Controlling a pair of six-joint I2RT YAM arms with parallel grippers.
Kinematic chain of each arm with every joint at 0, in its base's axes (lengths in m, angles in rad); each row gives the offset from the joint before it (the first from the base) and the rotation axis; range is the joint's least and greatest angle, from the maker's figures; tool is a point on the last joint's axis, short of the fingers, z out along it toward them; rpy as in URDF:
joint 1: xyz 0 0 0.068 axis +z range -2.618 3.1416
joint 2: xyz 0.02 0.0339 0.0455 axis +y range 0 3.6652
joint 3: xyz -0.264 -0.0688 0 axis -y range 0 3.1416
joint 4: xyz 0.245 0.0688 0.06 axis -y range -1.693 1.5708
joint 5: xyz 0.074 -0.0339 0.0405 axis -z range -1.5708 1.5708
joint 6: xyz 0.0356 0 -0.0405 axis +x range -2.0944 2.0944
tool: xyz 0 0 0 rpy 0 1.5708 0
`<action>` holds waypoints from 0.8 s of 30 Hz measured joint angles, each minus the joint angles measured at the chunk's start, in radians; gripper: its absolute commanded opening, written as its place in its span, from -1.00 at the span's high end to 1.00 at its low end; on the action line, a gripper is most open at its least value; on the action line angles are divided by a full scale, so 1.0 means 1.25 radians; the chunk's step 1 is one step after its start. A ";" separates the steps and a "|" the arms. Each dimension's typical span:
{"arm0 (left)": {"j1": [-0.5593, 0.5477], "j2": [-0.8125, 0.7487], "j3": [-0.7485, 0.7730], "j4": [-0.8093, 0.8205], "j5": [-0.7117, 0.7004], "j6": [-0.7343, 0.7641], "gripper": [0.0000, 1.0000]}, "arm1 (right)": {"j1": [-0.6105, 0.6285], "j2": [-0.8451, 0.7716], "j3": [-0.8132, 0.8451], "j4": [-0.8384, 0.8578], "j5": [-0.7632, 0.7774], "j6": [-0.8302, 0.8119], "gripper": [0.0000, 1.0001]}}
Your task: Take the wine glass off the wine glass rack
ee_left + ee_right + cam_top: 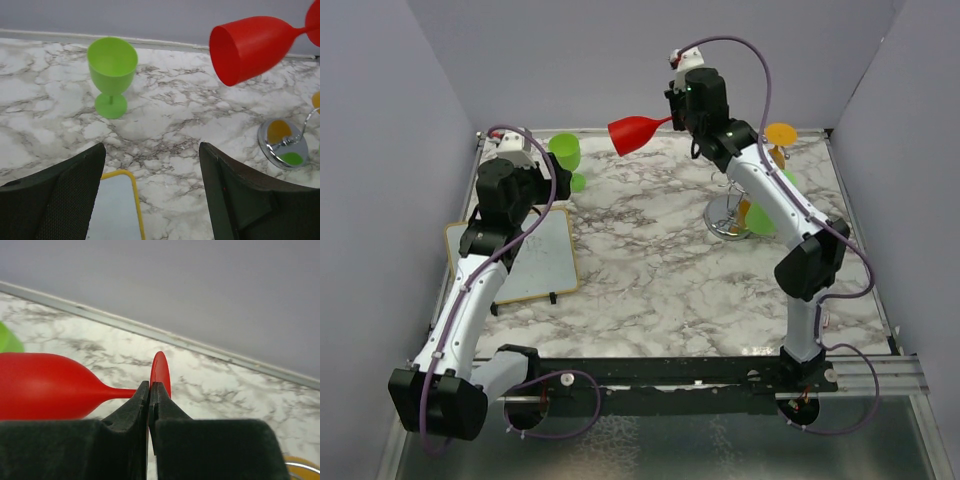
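Red wine glass (45, 390), foot in right claw (149, 386) per wrist view; left claw (151, 150) wide.

No text, label, brand, number or sign can be read in any view.

My right gripper (149, 387) pressed together on the foot of the red wine glass (45, 385), glass lying horizontal, bowl to the left, round foot edge-on between my jaws, marble table (225, 385) beyond, grey wall (200, 290) behind.
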 measured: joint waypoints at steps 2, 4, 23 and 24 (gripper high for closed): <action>0.010 -0.005 0.002 -0.010 -0.041 0.006 -0.55 | -0.013 -0.041 -0.042 -0.005 -0.066 0.076 0.98; 0.021 -0.008 0.004 -0.020 -0.078 0.008 -0.57 | -0.033 -0.090 -0.100 -0.001 -0.129 0.156 0.98; 0.067 -0.003 -0.021 0.033 0.038 -0.023 -0.71 | -0.083 -0.714 -0.799 0.245 -0.453 0.570 0.98; 0.067 -0.003 -0.030 0.045 0.070 -0.031 -0.71 | -0.083 -0.757 -0.804 0.245 -0.453 0.570 0.98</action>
